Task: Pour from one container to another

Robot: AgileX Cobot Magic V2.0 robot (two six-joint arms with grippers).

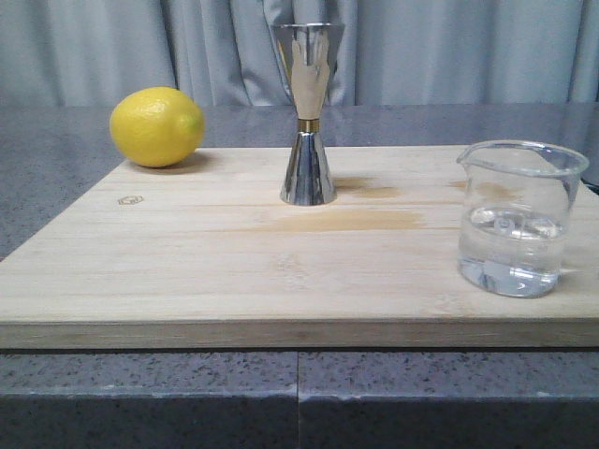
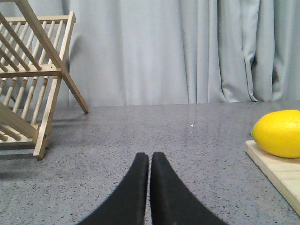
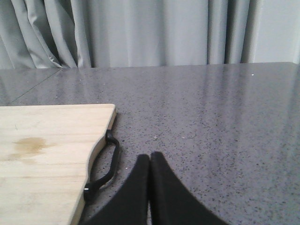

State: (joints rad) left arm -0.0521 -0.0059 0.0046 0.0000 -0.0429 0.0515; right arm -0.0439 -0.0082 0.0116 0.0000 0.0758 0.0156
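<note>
A clear glass beaker (image 1: 518, 217), about a third full of clear liquid, stands upright at the right of the wooden board (image 1: 234, 271). The steel hourglass jigger (image 1: 308, 112) with a gold band at its waist stands upright at the board's back middle. Neither gripper shows in the front view. My left gripper (image 2: 150, 156) is shut and empty over the grey counter, left of the board. My right gripper (image 3: 150, 157) is shut and empty over the counter, just off the board's (image 3: 47, 154) right edge. Neither wrist view shows the beaker or the jigger.
A yellow lemon (image 1: 156, 126) rests at the board's back left corner, and the left wrist view also shows this lemon (image 2: 279, 133). A wooden dish rack (image 2: 33, 79) stands on the counter far left. A black handle (image 3: 105, 168) hangs on the board's right edge. Grey curtains hang behind.
</note>
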